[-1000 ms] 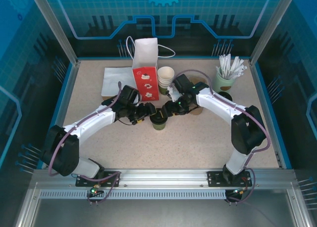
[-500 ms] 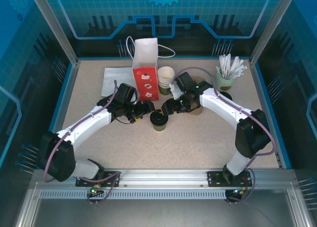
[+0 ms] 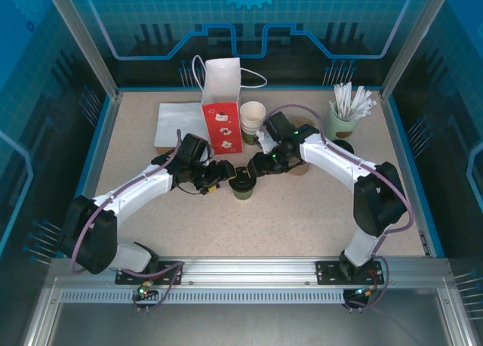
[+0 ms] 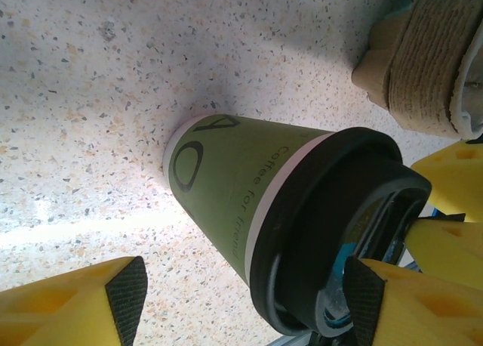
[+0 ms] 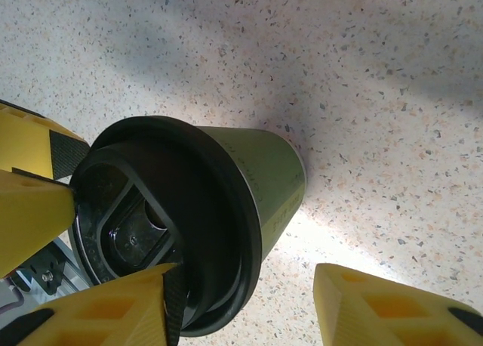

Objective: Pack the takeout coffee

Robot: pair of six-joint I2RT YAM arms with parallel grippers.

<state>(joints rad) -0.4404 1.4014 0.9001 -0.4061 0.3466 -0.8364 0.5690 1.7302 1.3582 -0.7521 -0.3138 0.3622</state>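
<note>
The takeout coffee is a green paper cup with a black lid, upright on the speckled table in front of the bag. My left gripper is at its left side and open. In the left wrist view the cup lies between the fingers; the right pad touches the lid, and the left pad is well clear. My right gripper is at the cup's right, open. In the right wrist view one pad rests on the lid and the other finger stands off the cup wall.
A red and white paper bag stands open behind the cup, with stacked paper cups beside it. White napkins lie at the back left. A pale-green pot of white sticks is at the back right. A brown corrugated sleeve lies close by.
Both grippers drew slightly back from the cup and then came in again, with their jaws narrower now. The cup has stayed in place.
</note>
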